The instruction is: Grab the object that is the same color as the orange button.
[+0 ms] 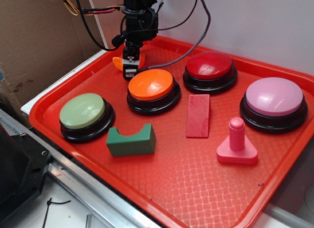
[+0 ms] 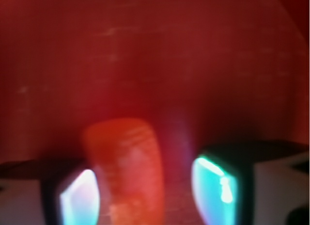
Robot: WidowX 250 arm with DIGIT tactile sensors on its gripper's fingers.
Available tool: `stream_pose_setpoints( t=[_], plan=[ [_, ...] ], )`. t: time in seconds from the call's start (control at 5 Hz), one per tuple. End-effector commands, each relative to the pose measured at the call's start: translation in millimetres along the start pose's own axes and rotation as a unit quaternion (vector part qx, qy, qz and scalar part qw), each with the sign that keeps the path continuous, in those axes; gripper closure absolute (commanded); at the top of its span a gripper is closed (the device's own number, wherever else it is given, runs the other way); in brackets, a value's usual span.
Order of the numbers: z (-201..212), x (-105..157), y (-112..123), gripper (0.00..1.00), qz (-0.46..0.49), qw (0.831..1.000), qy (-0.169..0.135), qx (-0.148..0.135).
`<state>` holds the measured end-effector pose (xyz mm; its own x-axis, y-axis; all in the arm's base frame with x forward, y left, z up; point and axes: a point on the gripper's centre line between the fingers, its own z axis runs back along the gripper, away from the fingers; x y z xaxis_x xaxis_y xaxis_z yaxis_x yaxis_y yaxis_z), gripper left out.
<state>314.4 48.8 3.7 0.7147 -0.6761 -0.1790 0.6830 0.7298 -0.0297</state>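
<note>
The small orange crescent object (image 1: 117,64) lies on the tray at the back left, just behind the orange button (image 1: 150,84). My gripper (image 1: 131,66) is lowered over it, pointing down at the tray floor. In the blurred wrist view the object (image 2: 126,162) stands between my fingertips, with my gripper (image 2: 147,196) open around it. It sits close against the left fingertip (image 2: 77,196), and a strip of tray shows between it and the right fingertip (image 2: 215,186). Much of the object is hidden behind my fingers in the exterior view.
The red tray (image 1: 186,164) also holds a green button (image 1: 82,111), a red button (image 1: 209,66), a pink button (image 1: 274,96), a green arch block (image 1: 131,141), a red flat block (image 1: 198,115) and a pink peg (image 1: 237,142). The tray's raised rim (image 1: 98,58) runs close behind the gripper.
</note>
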Motion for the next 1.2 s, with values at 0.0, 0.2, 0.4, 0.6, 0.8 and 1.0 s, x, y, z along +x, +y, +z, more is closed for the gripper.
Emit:
stream_pose_setpoints(
  t=[0.0, 0.2, 0.4, 0.6, 0.8, 1.0],
  plan=[
    [9.0, 2.5, -8.8, 1.00, 0.033, 0.999, -0.012, 0.009],
    [55.7, -16.2, -14.4, 1.00, 0.157, 0.987, -0.020, 0.018],
    [94.3, -41.4, -62.8, 1.00, 0.308, 0.940, -0.001, 0.146],
    [144.9, -73.3, -104.3, 1.00, 0.416, 0.909, -0.040, 0.013],
    [193.1, -95.0, -114.4, 1.00, 0.437, 0.892, -0.105, -0.047],
    [242.0, -106.7, -118.5, 1.00, 0.436, 0.890, -0.118, -0.062]
  ],
)
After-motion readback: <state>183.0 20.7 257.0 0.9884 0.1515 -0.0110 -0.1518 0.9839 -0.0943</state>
